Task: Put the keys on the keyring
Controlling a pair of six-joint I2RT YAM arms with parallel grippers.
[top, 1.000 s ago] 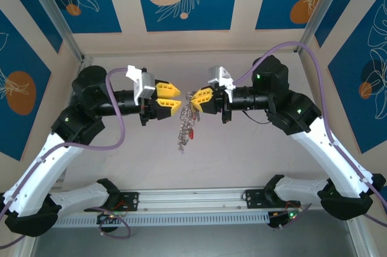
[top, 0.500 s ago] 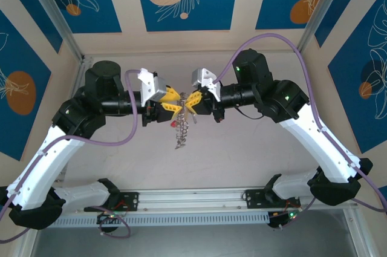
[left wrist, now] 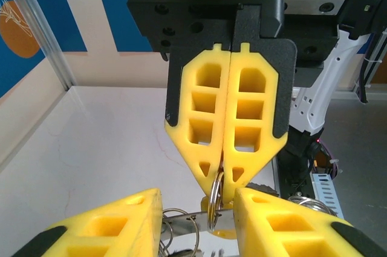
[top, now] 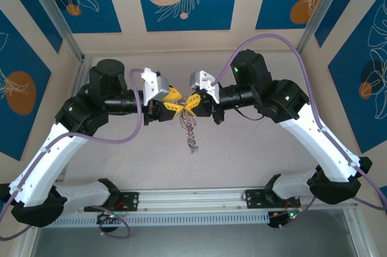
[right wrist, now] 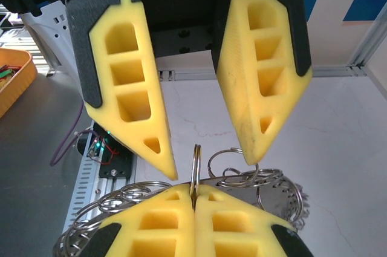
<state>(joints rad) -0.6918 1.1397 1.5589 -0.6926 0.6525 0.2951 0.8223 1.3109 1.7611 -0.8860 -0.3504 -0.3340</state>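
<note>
Pale table (top: 242, 160) is walled by blue-patterned panels at the back and sides, with aluminium posts slanting up in both far corners and a metal rail (top: 193, 199) along the near edge. The two arms arch inward and meet above the middle of the table, well clear of the walls and the rail. Open surface lies on either side of them and toward the near edge.

The right gripper (top: 190, 103) is clamped tight, its yellow fingers pressed flat together. At their tips they pinch a thin wire loop of the keyring (top: 191, 133). The left gripper (top: 175, 100) faces it tip to tip with its jaws partly spread. One finger stands on each side of the pinched loop, which rises in the gap between them. In the wrist views neither left finger seems to press on the wire, though one sits just beside it.

The held loop stands upright and edge-on to both wrist cameras, in line with the seam of the right fingers. Below it the rest of the keyring hangs as a tangle of silver loops and a flat plate. In the top view its long axis runs from the fingertips toward the near rail, drifting slightly to the right arm's side. Whether keys hang among the loops is too small to tell.
</note>
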